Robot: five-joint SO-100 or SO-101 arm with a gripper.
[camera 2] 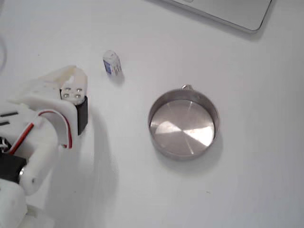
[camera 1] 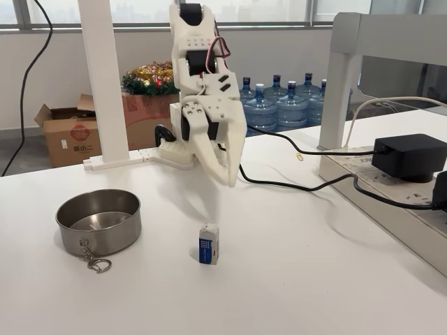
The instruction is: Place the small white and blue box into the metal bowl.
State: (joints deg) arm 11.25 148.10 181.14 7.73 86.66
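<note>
The small white and blue box (camera 1: 208, 244) stands upright on the white table, its blue dotted face toward the camera in a fixed view; from above the box (camera 2: 112, 63) shows as a tiny carton. The metal bowl (camera 1: 98, 221) sits empty to the left of the box, with a chain and keyring (camera 1: 96, 259) hanging at its front rim. In the view from above, the bowl (camera 2: 183, 124) lies to the lower right of the box. My gripper (camera 1: 228, 179) hangs point-down in the air above and behind the box, its fingertips together and holding nothing. Seen from above, the gripper (camera 2: 71, 75) is left of the box.
A black power adapter (camera 1: 408, 155) and black cables (camera 1: 293, 185) lie on the right, beside a white stand (camera 1: 342, 91). The arm's base (camera 1: 171, 150) sits at the table's back edge. A grey slab (camera 2: 228, 12) lies at the top of the view from above.
</note>
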